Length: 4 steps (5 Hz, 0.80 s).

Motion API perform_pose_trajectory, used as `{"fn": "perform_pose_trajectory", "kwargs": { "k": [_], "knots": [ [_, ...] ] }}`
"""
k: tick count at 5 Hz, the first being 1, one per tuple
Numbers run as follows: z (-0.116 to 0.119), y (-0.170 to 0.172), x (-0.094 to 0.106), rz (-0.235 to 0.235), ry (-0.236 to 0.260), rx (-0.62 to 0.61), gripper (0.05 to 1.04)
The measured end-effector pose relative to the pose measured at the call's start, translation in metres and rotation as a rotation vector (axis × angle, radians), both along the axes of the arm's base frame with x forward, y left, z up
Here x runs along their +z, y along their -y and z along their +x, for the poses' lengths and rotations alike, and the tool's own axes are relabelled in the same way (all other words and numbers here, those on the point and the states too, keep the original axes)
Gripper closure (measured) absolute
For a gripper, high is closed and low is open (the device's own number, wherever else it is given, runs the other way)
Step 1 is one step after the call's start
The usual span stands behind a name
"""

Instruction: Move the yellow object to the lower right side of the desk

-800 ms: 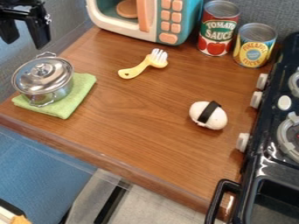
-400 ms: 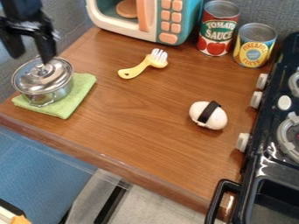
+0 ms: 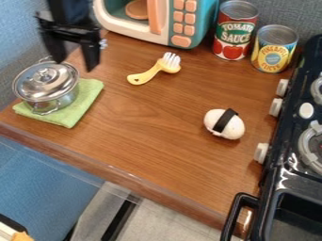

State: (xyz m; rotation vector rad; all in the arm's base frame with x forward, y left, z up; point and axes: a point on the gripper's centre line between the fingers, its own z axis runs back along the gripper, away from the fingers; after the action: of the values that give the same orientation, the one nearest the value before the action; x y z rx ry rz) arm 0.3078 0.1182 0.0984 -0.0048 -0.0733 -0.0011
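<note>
Probably the yellow brush [image 3: 148, 76] is light and stiff, a plastic toy by the look of it, with little that could break. It lies flat towards the back edge of the bench [image 3: 148, 136], in front of the toy microwave [image 3: 181, 21], its pale bristles pointing to the back and right. I judge the slim handle the best hold, pinched across its width just behind the head; the smooth plastic may slip or swivel if taken by the very end (the bristles look a poor thing to pinch).

The gripper [image 3: 75, 65] hangs over the bench's left edge, near the back left corner, its fingers well apart and nothing between them. The brush has yet to be picked up and carried to the front right corner, clear of the white egg-shaped thing [image 3: 224, 124] with its black band.

Counted up: one brush, one microwave, one egg-shaped thing, one lidded metal pot [image 3: 49, 89] on one green cloth [image 3: 90, 96], and two cans, the red one [image 3: 235, 30] and the yellow one [image 3: 274, 49]. One stove [image 3: 294, 172] stands along the right edge, with three pale knobs down its side.
</note>
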Motion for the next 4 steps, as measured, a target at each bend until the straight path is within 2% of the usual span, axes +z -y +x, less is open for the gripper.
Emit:
{"fn": "perform_pose_trajectory", "kwargs": {
  "k": [2, 4],
  "knots": [
    [0.062, 0.024, -0.015, -0.012, 0.097, -0.118, 0.084],
    [0.096, 0.035, -0.047, -0.005, 0.124, -0.127, 0.084]
  ]
}}
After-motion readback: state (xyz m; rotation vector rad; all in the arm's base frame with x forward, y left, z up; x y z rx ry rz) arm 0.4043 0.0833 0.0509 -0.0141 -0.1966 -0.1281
